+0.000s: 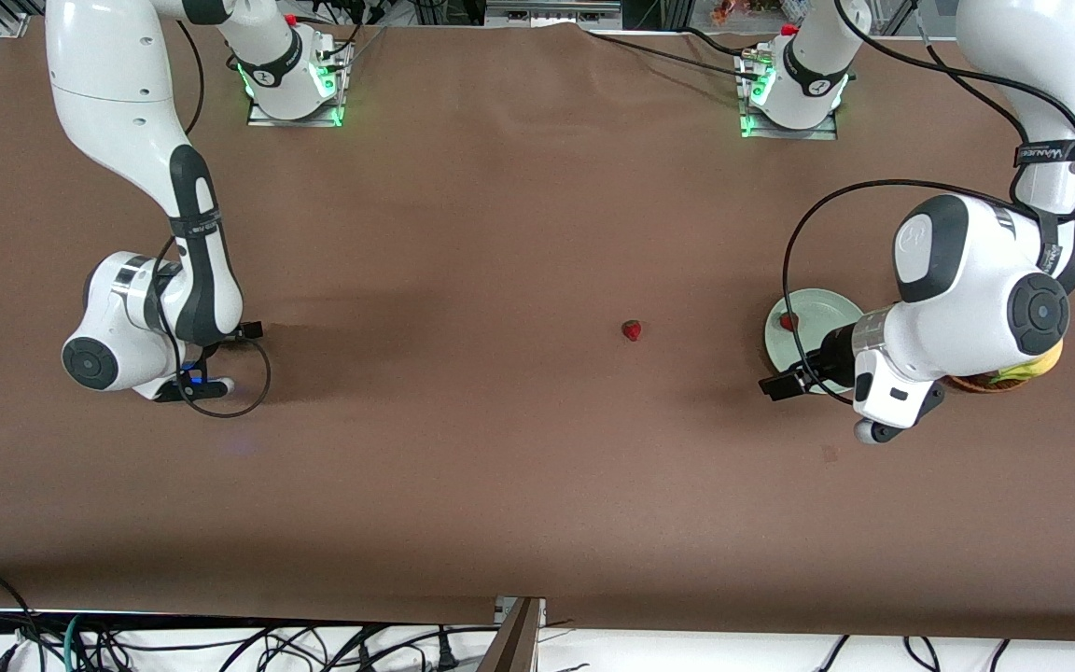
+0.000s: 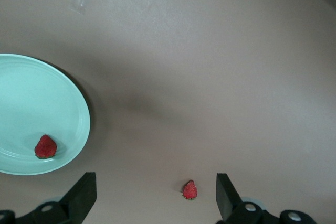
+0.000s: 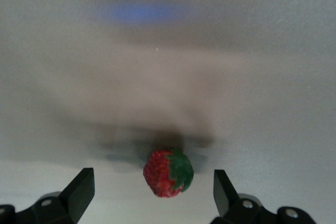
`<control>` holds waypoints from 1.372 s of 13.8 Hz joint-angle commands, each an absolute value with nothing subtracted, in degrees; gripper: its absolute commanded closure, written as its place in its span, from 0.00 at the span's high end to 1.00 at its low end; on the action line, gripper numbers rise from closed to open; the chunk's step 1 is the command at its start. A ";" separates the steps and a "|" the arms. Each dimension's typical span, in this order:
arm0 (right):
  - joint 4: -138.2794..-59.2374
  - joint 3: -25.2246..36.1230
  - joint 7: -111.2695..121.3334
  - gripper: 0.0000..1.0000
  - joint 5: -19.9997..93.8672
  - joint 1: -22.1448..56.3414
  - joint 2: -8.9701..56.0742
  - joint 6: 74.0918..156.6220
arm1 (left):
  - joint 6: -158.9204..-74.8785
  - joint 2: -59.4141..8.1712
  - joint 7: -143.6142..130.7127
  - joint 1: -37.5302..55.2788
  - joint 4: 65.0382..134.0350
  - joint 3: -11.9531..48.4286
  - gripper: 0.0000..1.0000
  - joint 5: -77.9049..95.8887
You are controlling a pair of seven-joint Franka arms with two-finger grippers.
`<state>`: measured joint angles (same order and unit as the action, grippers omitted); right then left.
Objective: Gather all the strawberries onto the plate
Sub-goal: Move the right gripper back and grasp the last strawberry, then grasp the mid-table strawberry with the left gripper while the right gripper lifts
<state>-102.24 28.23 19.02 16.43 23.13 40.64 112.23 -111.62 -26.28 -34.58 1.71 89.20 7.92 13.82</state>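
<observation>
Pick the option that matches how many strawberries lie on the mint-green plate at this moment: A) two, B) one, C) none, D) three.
B: the left wrist view shows a single strawberry lying near the rim of the plate, while another strawberry sits on the bare brown tabletop apart from it, and a third lies on the tabletop under the right gripper.

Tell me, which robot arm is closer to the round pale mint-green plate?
Left. The left gripper, fingers open, hangs right beside the round pale mint-green plate, which holds one small red strawberry. The right gripper is at the table's right-arm end, over another strawberry.
</observation>
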 commanded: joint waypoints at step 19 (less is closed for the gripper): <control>-99.60 27.69 19.69 0.10 16.35 23.55 38.32 115.40 | -108.90 -26.02 -34.98 1.05 86.57 7.29 1.00 13.62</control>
<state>-101.75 28.19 19.91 16.36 23.44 39.82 116.00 -110.30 -26.24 -34.59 1.28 87.49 7.24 13.82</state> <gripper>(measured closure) 0.665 0.000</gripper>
